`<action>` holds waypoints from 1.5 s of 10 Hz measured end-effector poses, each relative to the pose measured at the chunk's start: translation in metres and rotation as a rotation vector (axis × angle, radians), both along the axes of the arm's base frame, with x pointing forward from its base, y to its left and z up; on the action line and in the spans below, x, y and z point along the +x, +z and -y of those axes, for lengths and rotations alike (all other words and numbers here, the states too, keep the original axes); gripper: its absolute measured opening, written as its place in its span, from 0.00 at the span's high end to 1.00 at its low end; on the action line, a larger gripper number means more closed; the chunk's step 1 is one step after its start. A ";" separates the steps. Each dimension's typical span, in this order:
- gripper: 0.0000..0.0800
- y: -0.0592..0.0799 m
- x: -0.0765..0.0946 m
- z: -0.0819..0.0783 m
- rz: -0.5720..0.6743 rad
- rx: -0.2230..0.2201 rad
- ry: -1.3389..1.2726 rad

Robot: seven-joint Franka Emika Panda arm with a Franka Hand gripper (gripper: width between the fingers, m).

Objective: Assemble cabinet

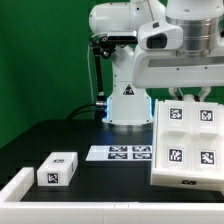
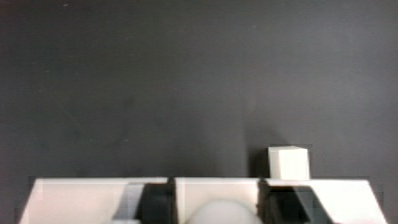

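**A:** Exterior view first. What do you log?

**B:** You have the cabinet point(image 1: 185, 140) on the black table point(image 1: 60, 135) at the exterior view's right, four tags showing on its broad face. Your gripper point(image 1: 190, 93) hangs just above the cabinet's far edge, fingers partly closed, most likely holding it. The marker board point(image 1: 120, 153) lies just beside the cabinet. A small tagged block point(image 1: 57, 170) sits well apart, toward the exterior view's left.

**A:** Wrist view?

**B:** Mostly bare table. The cabinet's white edge shows by the fingers point(image 2: 153, 203), two dark bars standing apart. Most likely they touch it.
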State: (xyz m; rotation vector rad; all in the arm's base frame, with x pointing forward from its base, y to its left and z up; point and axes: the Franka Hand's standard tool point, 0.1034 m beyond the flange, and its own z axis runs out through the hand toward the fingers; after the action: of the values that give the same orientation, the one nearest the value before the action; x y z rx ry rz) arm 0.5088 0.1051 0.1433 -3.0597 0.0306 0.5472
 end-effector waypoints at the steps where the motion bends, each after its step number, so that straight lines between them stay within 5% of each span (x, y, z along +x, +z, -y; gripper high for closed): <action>1: 0.74 0.001 -0.002 0.000 -0.022 -0.002 0.002; 5: 0.74 0.030 0.038 0.006 -0.251 0.016 0.003; 7: 0.74 0.022 0.047 0.006 -0.303 0.009 -0.010; 11: 0.74 0.029 0.041 0.003 -0.372 0.016 -0.005; 15: 0.74 0.023 0.057 0.001 -0.438 0.037 -0.026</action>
State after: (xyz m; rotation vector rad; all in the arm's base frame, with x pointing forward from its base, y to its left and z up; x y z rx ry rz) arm 0.5657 0.1042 0.1659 -2.8344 0.0693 1.1855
